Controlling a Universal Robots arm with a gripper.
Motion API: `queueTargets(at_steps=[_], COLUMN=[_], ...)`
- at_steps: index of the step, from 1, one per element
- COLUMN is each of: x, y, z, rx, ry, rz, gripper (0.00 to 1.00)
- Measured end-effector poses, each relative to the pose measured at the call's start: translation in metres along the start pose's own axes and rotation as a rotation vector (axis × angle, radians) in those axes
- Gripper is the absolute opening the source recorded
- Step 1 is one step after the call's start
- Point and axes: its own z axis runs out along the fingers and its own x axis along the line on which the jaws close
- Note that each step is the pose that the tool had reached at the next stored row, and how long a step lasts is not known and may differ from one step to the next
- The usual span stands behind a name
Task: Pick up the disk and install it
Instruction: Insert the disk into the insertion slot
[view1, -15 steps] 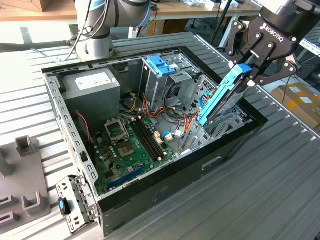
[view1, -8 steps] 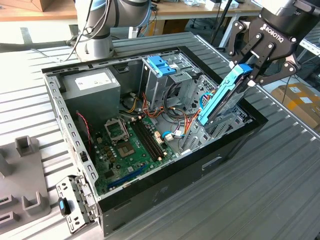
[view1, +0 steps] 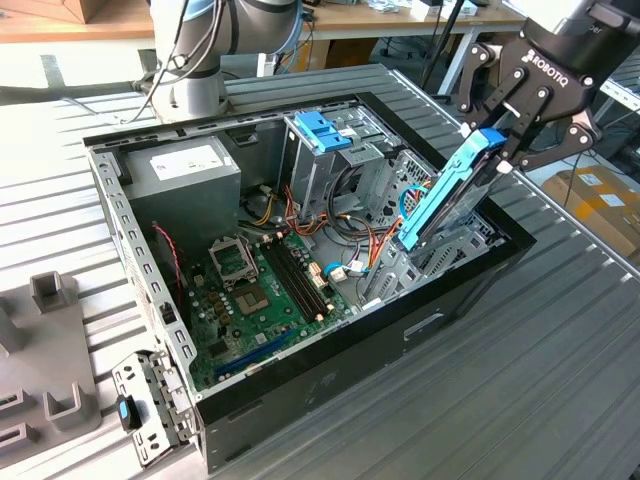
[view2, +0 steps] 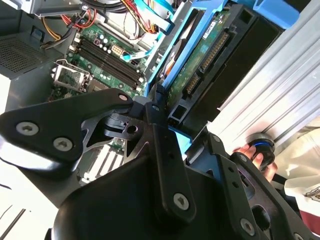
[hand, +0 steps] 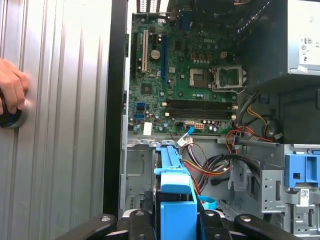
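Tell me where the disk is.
In the exterior view, the disk is on the exterior view's right, tilted and gripped at its upper end by the claw, its lower end down inside the open computer case.

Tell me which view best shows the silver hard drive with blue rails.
The exterior view: most of the disk, tilted over the black case, top end in the gripper. The second wrist view shows its green underside; the first wrist view, one blue rail's end.
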Motion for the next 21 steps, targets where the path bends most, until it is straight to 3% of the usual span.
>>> queueTargets(at_steps=[10,21], x=[-0.0028,-0.002], y=[-0.0024,-0.0031], z=[0.0045,0.0152], rx=[0.0,-0.0001], ry=[0.0002,0.0001], rz=[0.0,0.0], gripper=[0.37,0.37])
